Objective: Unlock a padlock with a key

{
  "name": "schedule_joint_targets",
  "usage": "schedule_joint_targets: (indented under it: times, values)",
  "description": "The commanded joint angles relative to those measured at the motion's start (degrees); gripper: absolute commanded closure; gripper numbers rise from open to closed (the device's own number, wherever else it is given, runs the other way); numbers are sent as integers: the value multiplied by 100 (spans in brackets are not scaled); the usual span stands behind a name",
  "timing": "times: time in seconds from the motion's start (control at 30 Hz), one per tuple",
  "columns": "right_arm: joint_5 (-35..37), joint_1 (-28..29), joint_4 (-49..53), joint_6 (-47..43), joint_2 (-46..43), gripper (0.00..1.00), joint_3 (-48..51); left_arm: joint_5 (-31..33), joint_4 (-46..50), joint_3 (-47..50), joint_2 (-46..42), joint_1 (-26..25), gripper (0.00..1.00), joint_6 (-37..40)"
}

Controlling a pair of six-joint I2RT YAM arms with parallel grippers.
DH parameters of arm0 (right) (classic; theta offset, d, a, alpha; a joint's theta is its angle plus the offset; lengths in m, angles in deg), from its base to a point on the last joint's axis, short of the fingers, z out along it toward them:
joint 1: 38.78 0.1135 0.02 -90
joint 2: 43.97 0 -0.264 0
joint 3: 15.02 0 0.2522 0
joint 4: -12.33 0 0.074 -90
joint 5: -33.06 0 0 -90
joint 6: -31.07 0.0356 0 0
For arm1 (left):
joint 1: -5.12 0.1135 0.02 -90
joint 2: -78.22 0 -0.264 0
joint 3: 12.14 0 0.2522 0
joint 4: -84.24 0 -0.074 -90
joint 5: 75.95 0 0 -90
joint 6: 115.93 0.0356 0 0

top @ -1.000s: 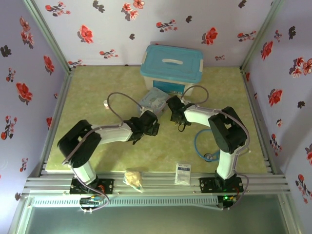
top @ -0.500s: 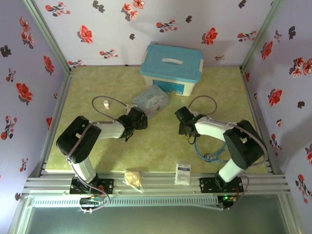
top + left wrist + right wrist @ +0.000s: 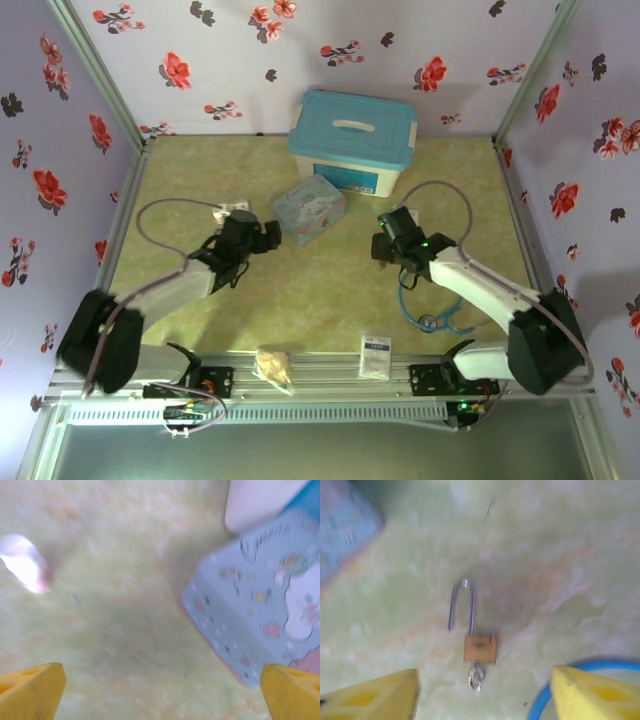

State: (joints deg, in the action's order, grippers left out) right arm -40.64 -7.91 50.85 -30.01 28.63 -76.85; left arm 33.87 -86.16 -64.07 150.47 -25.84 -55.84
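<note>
The padlock (image 3: pixel 480 648) lies flat on the green table (image 3: pixel 560 555) ahead of the right gripper (image 3: pixel 482 695), centred between its two yellow fingers (image 3: pixel 370 696) and clear of both. Its shackle (image 3: pixel 462 604) points away from the fingers, with one leg ending free beside the brass body. The key (image 3: pixel 476 677) sticks out of the end of the body nearest the fingers. The right fingers are spread wide and hold nothing; a blue looped tube (image 3: pixel 545 704) lies by the right one. To the left, the left gripper (image 3: pixel 162 692) is also spread wide and empty above the table, with a small white bottle (image 3: pixel 22 562) far left of it and the pastel cartoon tin (image 3: pixel 260 620) to its right.
</note>
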Motion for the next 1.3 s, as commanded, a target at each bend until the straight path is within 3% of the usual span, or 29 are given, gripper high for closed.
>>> schedule_joint_targets:
  times: [0.0, 0.07, 0.2, 0.27, 0.37, 0.53, 0.6, 0.7, 0.8, 1.03, 1.27]
  values:
    - [725, -596, -140, -742, -345, 14, -85, 756, -162, 177, -579, 311, 0, 1188]
    - [1033, -1141, -672, -938, -485, 1, 174, 1226, -602, 210, -370, 568, 0, 2070]
    - [902, -2163, -2184, -1436, -351, 1, 970, 1351, -816, 140, 142, 1311, 0, 2498]
    - [1115, -2401, -2696, -1671, -179, 1, 1284, 1379, -1367, 380, 239, 1513, 0, 2733]
    - [934, -2690, -3598, -1976, 92, 1, 1746, 931, -1962, 611, 469, 1852, 0, 3056]
    - [623, -2814, -4702, -2077, 447, 1, 2095, 62, -2518, 753, 1014, 2157, 0, 3044]
    - [540, -2815, -5199, -2097, 518, 2, 2200, -82, -2254, 515, 1229, 2287, 0, 3022]
    - [468, -2832, -5930, -2197, 673, 2, 2327, -186, -3166, 834, 1245, 2456, 0, 3256]
    - [420, -2879, -6615, -2128, 992, 1, 2415, -872, -3667, 1133, 1331, 2995, 0, 2845]
    - [-174, -2959, -7300, -2225, 1557, 1, 2516, -1152, -4783, 1584, 1637, 3083, 0, 2771]
    - [-289, -2974, -7669, -2293, 1701, 1, 2627, -1129, -4699, 1559, 1638, 3031, 0, 2910]
